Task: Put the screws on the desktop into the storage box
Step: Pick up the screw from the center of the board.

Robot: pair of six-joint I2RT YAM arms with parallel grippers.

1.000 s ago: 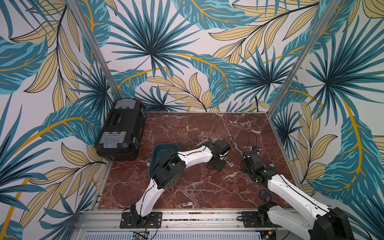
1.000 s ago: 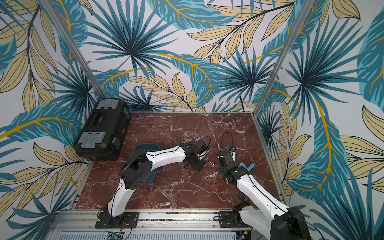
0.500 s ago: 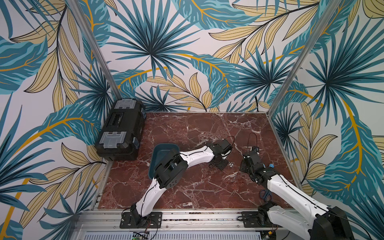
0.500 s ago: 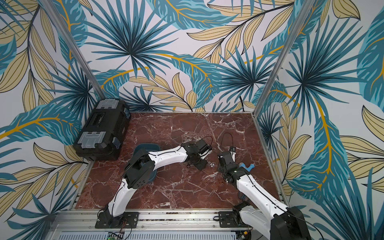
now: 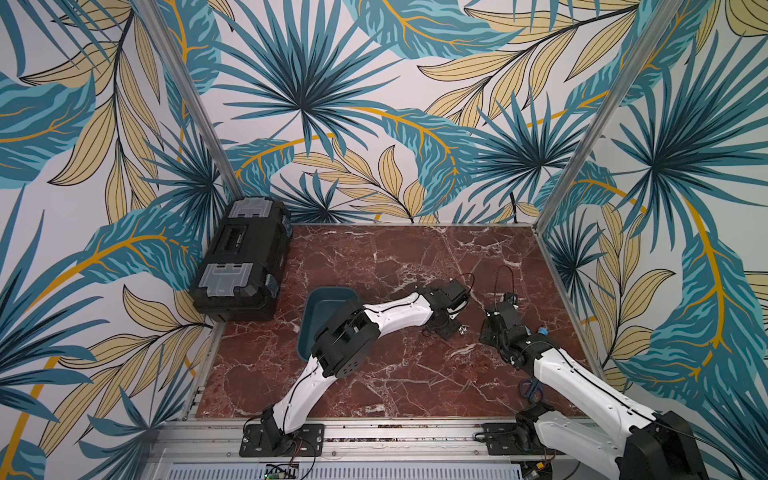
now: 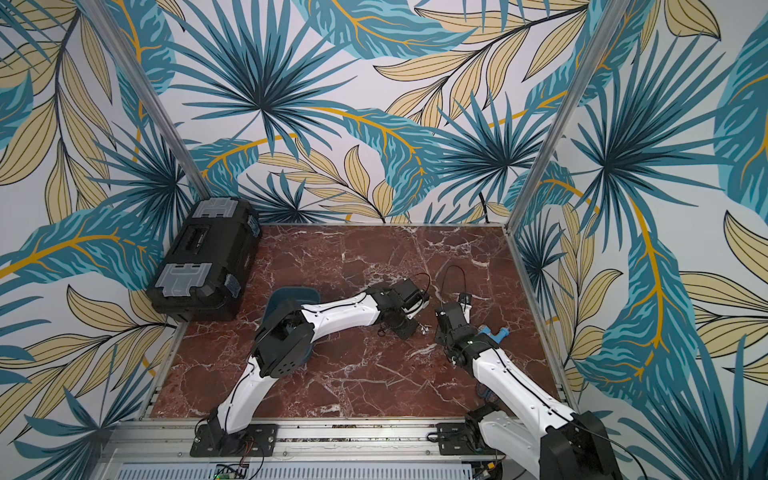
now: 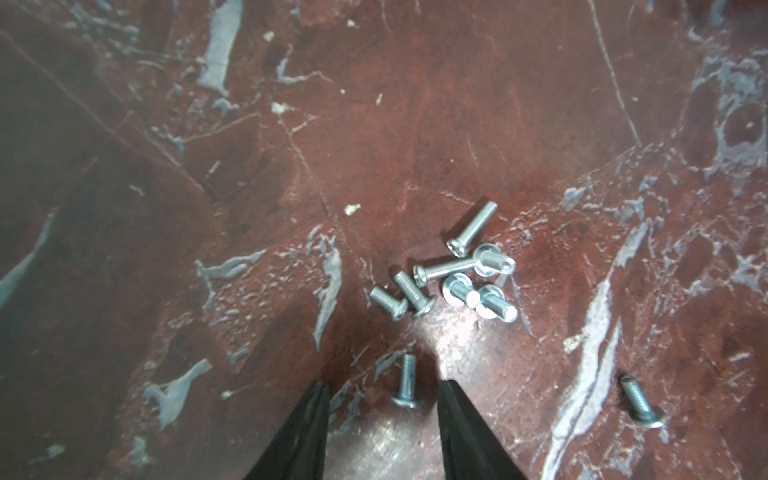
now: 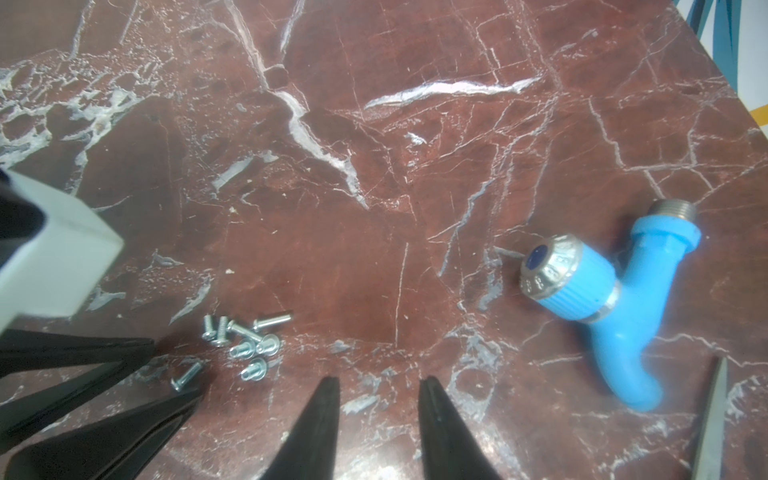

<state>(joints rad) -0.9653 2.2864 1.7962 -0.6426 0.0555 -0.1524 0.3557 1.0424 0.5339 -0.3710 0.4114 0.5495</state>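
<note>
Several small silvery screws point(image 7: 453, 278) lie in a loose cluster on the red marble desktop point(image 7: 457, 104). They are just specks in both top views point(image 5: 462, 330) point(image 6: 424, 329). My left gripper point(image 7: 382, 390) is open and low over the desktop. One screw point(image 7: 405, 384) lies loose between its fingertips, nearer one of them. Another screw point(image 7: 640, 401) lies off to the side. My right gripper point(image 8: 378, 384) is open and empty beside the cluster point(image 8: 245, 340). The teal storage box point(image 5: 328, 299) sits behind the left arm's elbow, partly hidden.
A black toolbox point(image 5: 243, 257) stands at the back left. A blue plastic tap point(image 8: 602, 299) lies by the right gripper. Blue-handled scissors point(image 5: 532, 388) lie under the right arm. The aluminium rail point(image 5: 374, 432) runs along the front edge.
My left gripper has shifted a little toward the screws and the right arm. The right arm has hardly moved.
</note>
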